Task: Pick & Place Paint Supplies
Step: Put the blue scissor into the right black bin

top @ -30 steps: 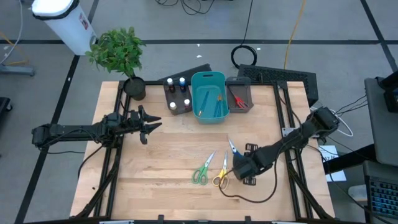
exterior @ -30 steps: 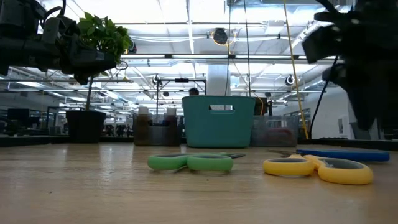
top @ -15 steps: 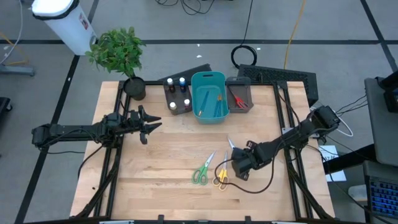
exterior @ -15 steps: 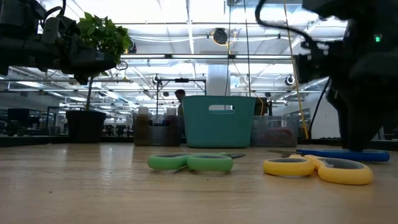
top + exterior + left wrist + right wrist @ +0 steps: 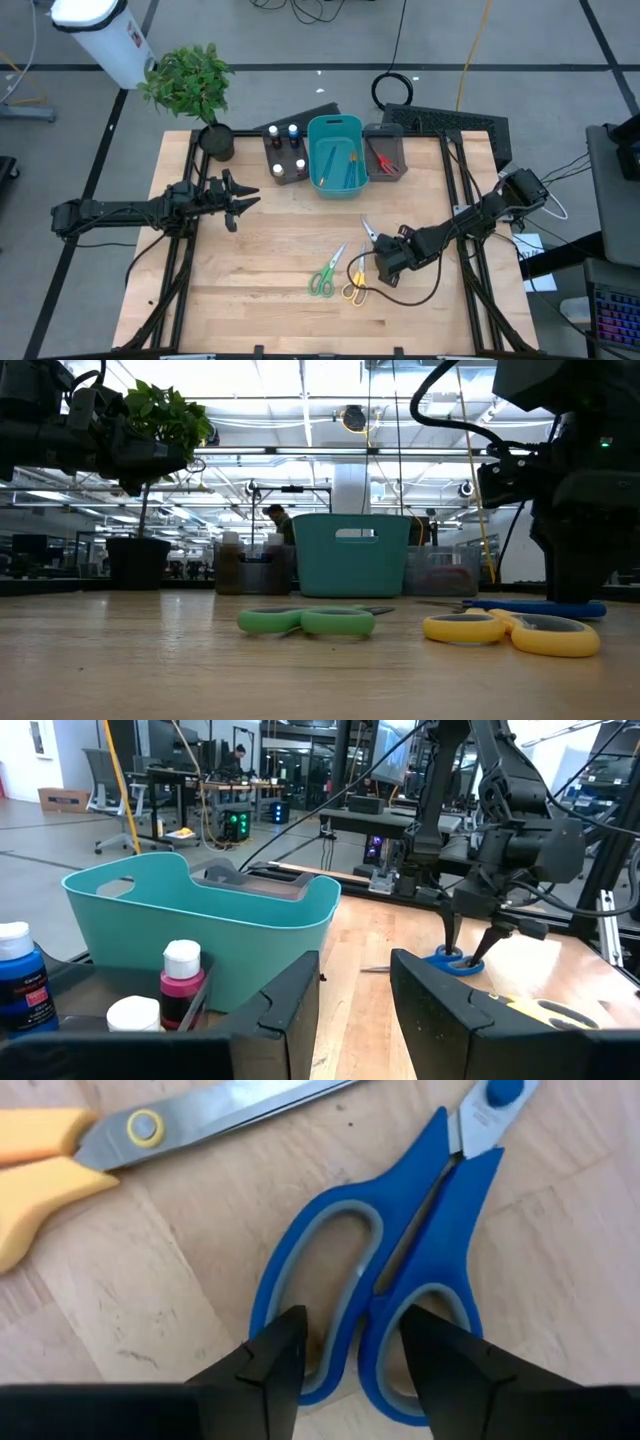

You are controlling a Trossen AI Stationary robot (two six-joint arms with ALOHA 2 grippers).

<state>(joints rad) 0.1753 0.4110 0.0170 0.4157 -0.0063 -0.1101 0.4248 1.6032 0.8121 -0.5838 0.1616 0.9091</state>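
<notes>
since a second ago the right gripper [image 5: 383, 258] has slid from the lower centre of the high view up and a little left, onto the blue scissors [image 5: 368, 232], whose blades still point up-left. the green scissors [image 5: 325, 275] and yellow scissors [image 5: 355, 284] lie where they lay, side by side at lower centre, and the left gripper [image 5: 238, 203] hangs in the same spot at centre left, above bare wood.

up close in the right wrist view, the gripper's fingers [image 5: 270, 1355] stand apart, straddling the adjoining inner rims of both blue handle loops [image 5: 352, 1285], tips low on the wood; not yet clamped. the yellow scissors' blade [image 5: 200, 1120] crosses the upper left of that view. the left gripper's fingers [image 5: 285, 1010] are partly apart with nothing between them.

the surface is a pale wooden table [image 5: 260, 300] on a black frame. along its top edge in the high view sit a potted plant [image 5: 195, 85], a dark grey bin [image 5: 285, 155] holding capped bottles [image 5: 293, 130], a teal bin [image 5: 335, 158] with brushes [image 5: 350, 165] inside, and a second dark bin [image 5: 385, 155] with red scissors [image 5: 381, 160]. around it, grey floor, cables and a white cylinder [image 5: 100, 35] at upper left.

in the low view a lit hall with ceiling lamps stretches behind, and a person [image 5: 272, 518] shows behind the teal bin [image 5: 352, 555].
</notes>
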